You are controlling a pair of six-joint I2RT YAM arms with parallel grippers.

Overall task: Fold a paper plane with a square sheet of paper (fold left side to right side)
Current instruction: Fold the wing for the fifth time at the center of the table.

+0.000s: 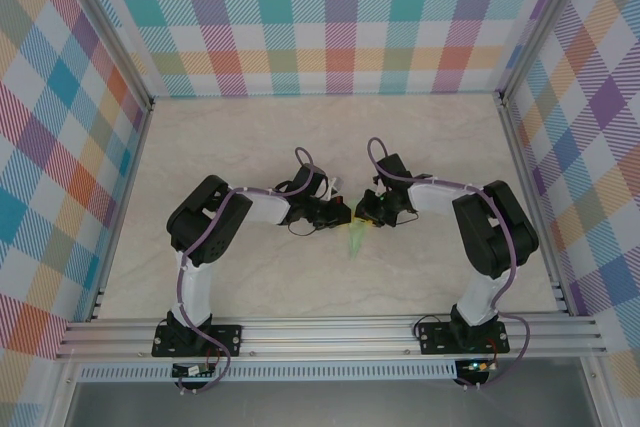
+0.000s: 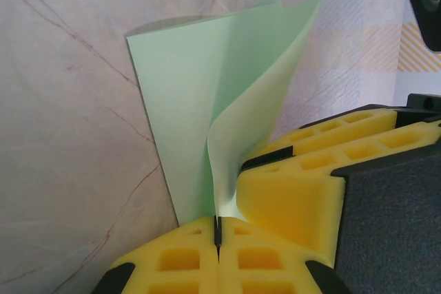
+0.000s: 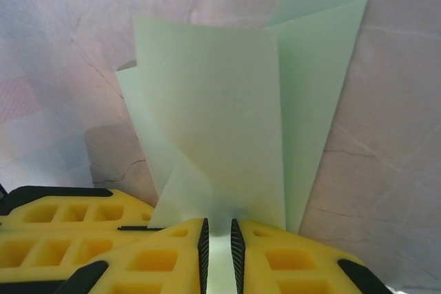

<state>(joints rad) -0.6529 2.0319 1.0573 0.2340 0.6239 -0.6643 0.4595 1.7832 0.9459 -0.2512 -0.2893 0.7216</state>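
The thin, pale mint-green square sheet of paper [image 2: 186, 101] is creased into loose layers and is not yet a dart, so most of the folding remains. The left gripper [image 2: 217, 232] is clamped on the sheet's lower edge. Just beside it, the right gripper [image 3: 218, 249] has its jaws a sliver apart around the sheet, and whether it grips is unclear.

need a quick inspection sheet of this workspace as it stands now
surface: pale veined table
job's things: green paper, partly folded, layers fanning apart, raised between the two grippers
clutter: nothing seen
grippers: left gripper shut on the paper's lower edge; right gripper has paper between jaws that stand narrowly apart, grip unclear
cables: purple cables run along both arms
surroundings: plaid walls, metal frame
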